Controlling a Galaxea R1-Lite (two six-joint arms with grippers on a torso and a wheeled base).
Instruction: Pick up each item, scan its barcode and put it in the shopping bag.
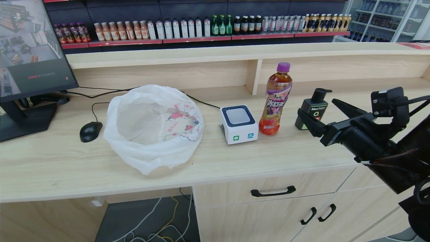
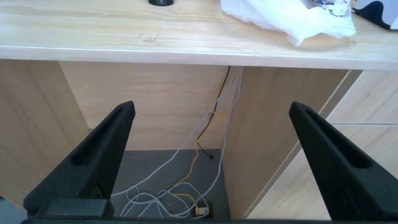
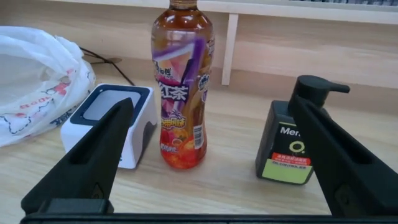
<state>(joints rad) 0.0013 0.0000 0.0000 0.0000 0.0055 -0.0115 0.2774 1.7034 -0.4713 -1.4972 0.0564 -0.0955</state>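
Checkout station, one moment; shopping bag (image 1: pixel 153 127): white plastic, set on the table (image 1: pixel 235 158) with its mouth rolled open and facing up, apparently so that items can be dropped in from above; scanner (image 1: pixel 238 123): small white box, dark window facing up, just beside the bag, so a barcode can be shown on the way to the bag; tea bottle (image 1: pixel 277 99): purple cap, upright, just beside the scanner on the far side from the bag; pump bottle (image 3: pixel 283 149): dark, upright, near the tea bottle but apart from it; right gripper (image 1: pixel 315 106): jaws spread wide, holding nothing, low over the table, short of the two bottles and facing them, judged to be lining up for a first pick; left gripper (image 2: pixel 211 109): jaws likewise spread and empty, held just above and in front of the table edge, facing the open recess where loose cables (image 2: pixel 186 186) hang; both items stand outside the bag, so none is judged scanned or bagged yet; surface: pale wood-grain top with a raised ledge behind, drawers (image 1: pixel 272 192) with black handles below; also on it a monitor (image 1: pixel 30 50) and a black mouse (image 1: pixel 90 131) beyond the bag; room: shop interior, a shelf (image 1: pixel 201 28) of drinks along the back wall.
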